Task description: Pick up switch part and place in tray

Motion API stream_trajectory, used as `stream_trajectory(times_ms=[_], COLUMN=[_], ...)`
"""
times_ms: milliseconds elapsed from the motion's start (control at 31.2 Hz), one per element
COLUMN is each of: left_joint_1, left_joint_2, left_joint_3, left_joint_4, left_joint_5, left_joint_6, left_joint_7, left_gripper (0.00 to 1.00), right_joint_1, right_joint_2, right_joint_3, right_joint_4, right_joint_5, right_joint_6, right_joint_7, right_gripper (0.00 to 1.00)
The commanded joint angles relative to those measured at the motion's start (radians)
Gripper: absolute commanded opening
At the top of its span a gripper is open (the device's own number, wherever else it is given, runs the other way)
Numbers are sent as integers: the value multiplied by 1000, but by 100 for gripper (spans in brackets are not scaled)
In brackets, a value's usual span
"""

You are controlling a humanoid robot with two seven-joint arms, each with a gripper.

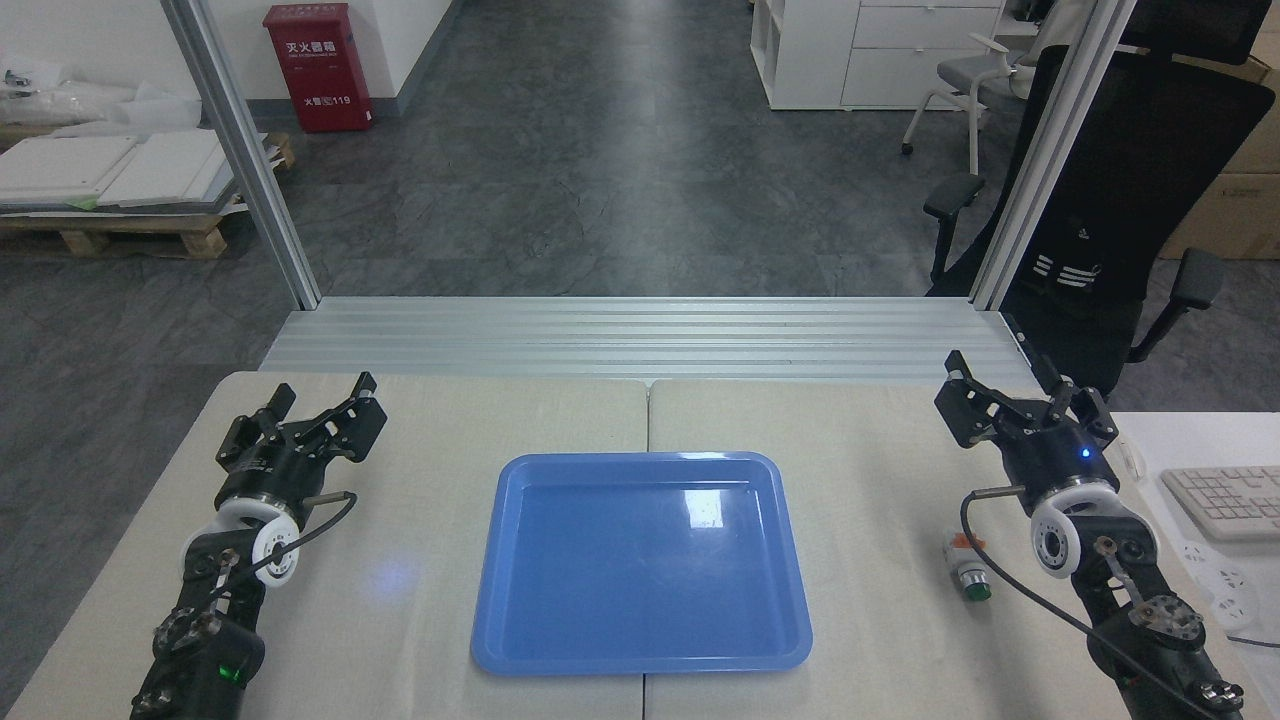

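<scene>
The blue tray [640, 565] lies flat in the middle of the counter [440, 420], straddling the seam between the counter's two beige panels, and nothing lies in it; its glossy floor shows only a pale glare patch toward its far right part.

The switch part [966, 568] lies on the counter to the right of the tray, well apart from the tray's right rim and level with its nearer half. It lies on its side with the white body and orange patch pointing away from the robot and the round green button end pointing toward it. It sits just beside the white wrist ring of the right arm, with that arm's thin black cable curving close over it; whether the cable touches it cannot be told.

The right gripper [1015, 388] is to the right of the tray and beyond its far rim, past the switch part and holding nothing. Its black fingers [962, 378] are spread wide apart, and a small blue light glows on the body behind them.

The left gripper [322, 398] is to the left of the tray, also just beyond its far rim. Its fingers [362, 386] stand apart too and hold nothing.

A white keyboard [1222, 500] sits on a separate white surface far right of the tray, partly cut off by the view's edge.
</scene>
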Motion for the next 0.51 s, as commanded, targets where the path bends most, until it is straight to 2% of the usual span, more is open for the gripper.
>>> stream_trajectory(times_ms=[0, 481], left_joint_1=[0, 0], left_joint_2=[0, 0], left_joint_3=[0, 0], left_joint_4=[0, 0], left_joint_5=[1, -1], left_joint_6=[0, 0], left_joint_7=[0, 0], left_gripper=[100, 100], right_joint_1=[1, 8], right_joint_2=[0, -6], right_joint_3=[1, 5], right_joint_4=[0, 0], right_joint_5=[0, 5], right_joint_6=[-12, -18], right_joint_7=[0, 1], right_gripper=[99, 99])
